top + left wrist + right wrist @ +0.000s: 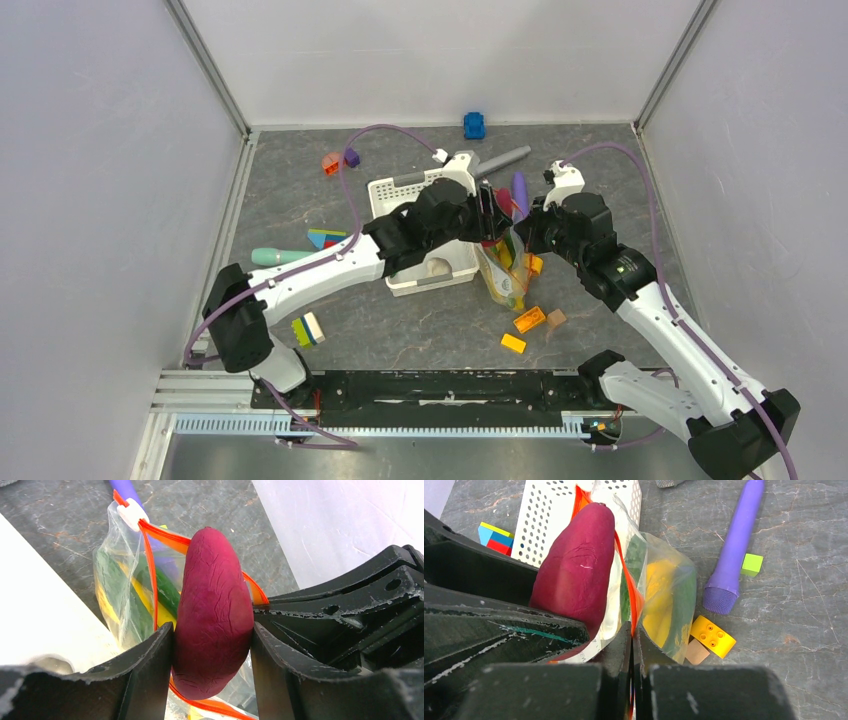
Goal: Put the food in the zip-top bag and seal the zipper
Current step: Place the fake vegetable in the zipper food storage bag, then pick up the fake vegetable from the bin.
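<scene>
My left gripper [212, 645] is shut on the purple-red sweet potato [212, 610] and holds it at the open mouth of the clear zip-top bag [125, 595]. The orange-red zipper [150, 555] runs round the potato. Yellow and dark-green food [150, 597] lies inside the bag. My right gripper [632, 630] is shut on the bag's zipper edge [631, 595] and holds that side up. The sweet potato [576, 570] shows left of it, with the bag [669, 600] hanging to the right. In the top view both grippers [490, 215] meet over the bag [503, 265].
A white slotted basket [400, 190] stands left of the bag, a whitish piece [438, 266] inside it. A long purple cylinder [736, 545], a green cube [752, 564], a yellow block [713, 636] and a tan block [696, 652] lie right of the bag. More blocks [530, 320] lie nearer.
</scene>
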Controlling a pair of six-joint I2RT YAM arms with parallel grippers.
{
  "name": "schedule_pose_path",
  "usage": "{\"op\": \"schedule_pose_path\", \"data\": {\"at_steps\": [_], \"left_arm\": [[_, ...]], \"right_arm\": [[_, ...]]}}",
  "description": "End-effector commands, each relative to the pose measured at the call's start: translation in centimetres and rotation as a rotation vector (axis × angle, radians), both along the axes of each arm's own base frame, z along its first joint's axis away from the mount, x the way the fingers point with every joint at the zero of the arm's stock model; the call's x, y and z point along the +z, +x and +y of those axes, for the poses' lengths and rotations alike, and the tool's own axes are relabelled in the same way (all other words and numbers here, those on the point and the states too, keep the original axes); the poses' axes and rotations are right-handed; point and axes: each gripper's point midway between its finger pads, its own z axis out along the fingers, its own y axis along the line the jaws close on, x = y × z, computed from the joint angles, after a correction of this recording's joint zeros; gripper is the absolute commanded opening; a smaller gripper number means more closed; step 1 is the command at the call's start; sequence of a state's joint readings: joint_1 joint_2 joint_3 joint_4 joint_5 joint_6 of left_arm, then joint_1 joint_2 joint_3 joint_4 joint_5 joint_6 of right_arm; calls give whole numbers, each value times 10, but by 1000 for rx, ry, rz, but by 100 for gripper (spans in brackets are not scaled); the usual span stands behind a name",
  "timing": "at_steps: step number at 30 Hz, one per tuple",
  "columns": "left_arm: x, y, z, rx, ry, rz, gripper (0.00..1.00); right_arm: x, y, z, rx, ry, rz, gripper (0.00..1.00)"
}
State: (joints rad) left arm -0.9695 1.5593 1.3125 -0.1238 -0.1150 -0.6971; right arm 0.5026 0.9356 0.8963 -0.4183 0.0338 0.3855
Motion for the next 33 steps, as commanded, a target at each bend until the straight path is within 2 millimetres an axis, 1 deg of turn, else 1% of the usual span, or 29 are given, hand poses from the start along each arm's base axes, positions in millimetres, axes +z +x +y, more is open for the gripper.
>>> {"op": "schedule_pose_path", "data": {"at_steps": [1, 2, 4, 7, 8, 10, 14, 17, 19, 21, 22, 24, 27, 29, 31, 33], "left_arm": [[18, 8, 0, 119, -12, -27, 49], [18, 8, -1, 120, -13, -28, 56], [17, 7, -4, 116, -10, -19, 73], [17, 4, -7, 102, -2, -12, 95], [18, 3, -8, 96, -4, -13, 99], [21, 1, -8, 83, -7, -17, 100], [33, -5, -6, 44, -14, -46, 100], [43, -10, 1, 15, -5, -85, 100], [44, -8, 13, 24, 25, -103, 100], [41, 1, 32, 56, 30, -62, 100], [39, 9, 44, 73, 27, -38, 100], [28, 21, 64, 103, 16, 20, 100], [1, 34, 94, 165, 76, 84, 100], [-18, 38, 111, 186, 143, 127, 100], [-34, 39, 124, 209, 194, 178, 100], [-51, 38, 130, 224, 230, 232, 100]], "right_arm": [[13, 2, 5, 10, 38, -43, 1], [13, 2, 5, 11, 38, -42, 1], [13, 2, 6, 13, 40, -43, 1], [14, 2, 5, 13, 42, -46, 1], [14, 2, 5, 13, 42, -47, 1], [15, 2, 5, 10, 42, -49, 2], [14, 2, 5, 13, 37, -46, 2], [13, 2, 5, 14, 31, -48, 2], [13, 2, 3, 11, 25, -48, 2], [11, 2, 2, 11, 17, -45, 2], [10, 2, 1, 9, 13, -45, 2], [9, 1, 1, 10, 9, -45, 2], [8, 1, 0, 10, 1, -42, 1], [8, 1, -1, 6, -5, -43, 2], [7, 1, -2, 1, -10, -45, 2], [6, 1, -3, 0, -15, -43, 1]]}}
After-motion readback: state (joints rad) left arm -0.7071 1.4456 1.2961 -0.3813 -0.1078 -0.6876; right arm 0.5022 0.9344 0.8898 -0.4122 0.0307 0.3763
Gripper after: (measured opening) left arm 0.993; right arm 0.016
